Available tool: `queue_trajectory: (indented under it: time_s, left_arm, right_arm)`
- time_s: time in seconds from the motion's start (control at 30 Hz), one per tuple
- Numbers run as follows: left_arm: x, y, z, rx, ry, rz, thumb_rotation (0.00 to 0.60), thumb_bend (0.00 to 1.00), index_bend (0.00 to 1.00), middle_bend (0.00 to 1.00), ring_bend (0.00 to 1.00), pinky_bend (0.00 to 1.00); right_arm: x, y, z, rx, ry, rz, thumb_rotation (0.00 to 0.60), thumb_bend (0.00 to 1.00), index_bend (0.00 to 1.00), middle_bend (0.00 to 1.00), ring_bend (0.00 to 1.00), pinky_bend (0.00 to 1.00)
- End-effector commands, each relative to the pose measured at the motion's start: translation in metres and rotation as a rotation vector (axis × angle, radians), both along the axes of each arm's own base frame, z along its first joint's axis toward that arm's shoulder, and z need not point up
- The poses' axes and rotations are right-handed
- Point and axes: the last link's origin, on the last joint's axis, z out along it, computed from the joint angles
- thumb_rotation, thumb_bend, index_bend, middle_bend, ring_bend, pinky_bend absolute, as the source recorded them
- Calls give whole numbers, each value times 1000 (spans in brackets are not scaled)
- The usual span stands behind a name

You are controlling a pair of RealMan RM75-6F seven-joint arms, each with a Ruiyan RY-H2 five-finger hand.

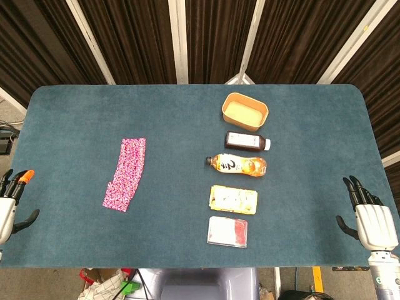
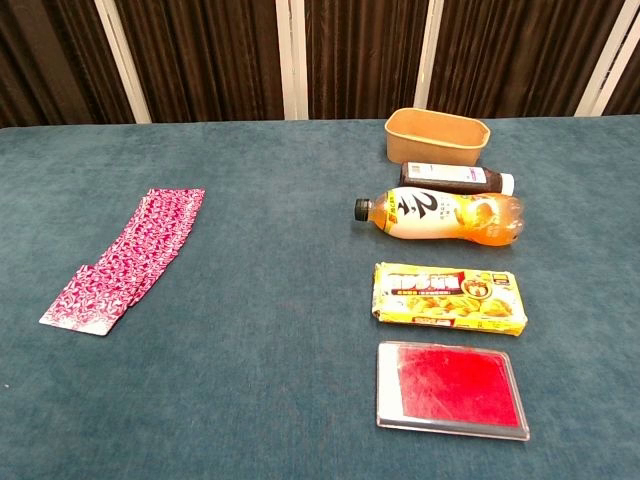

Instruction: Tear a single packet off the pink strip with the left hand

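The pink patterned strip of packets point(image 1: 126, 173) lies flat on the blue table, left of centre; the chest view shows the strip point(image 2: 128, 258) as a long band running from near left to farther right. My left hand point(image 1: 9, 203) hovers at the table's left edge, well left of the strip, fingers spread and holding nothing. At the right edge my right hand point(image 1: 370, 219) is also open and empty. Neither hand appears in the chest view.
A column of items stands right of centre: a tan tub point(image 1: 245, 111), a dark bottle point(image 1: 247, 142), an orange drink bottle point(image 1: 237, 165) lying down, a yellow snack pack point(image 1: 233, 200) and a red packet in a clear case point(image 1: 227, 232).
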Motion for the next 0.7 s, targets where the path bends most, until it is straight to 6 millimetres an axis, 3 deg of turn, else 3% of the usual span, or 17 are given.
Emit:
queue_trajectory:
  time_s: [0.03,0.4,0.7]
  left_arm:
    - [0,0,0,-2,0,-2,600,372,128,111,19,195]
    - [2,0,-1,-9,-7,-15,600,372,128,147,23,206]
    - [3,-1,-5,-25,-3,-17,600,377,123,216,84,259]
  right_arm:
    - [0,0,0,0,1,-2,600,312,0,89,231,346]
    - [1,4,3,-11,2,1,600,312,0,89,231,346]
    - [0,4,4,-6,-1,-3,600,311,0,89,231,346]
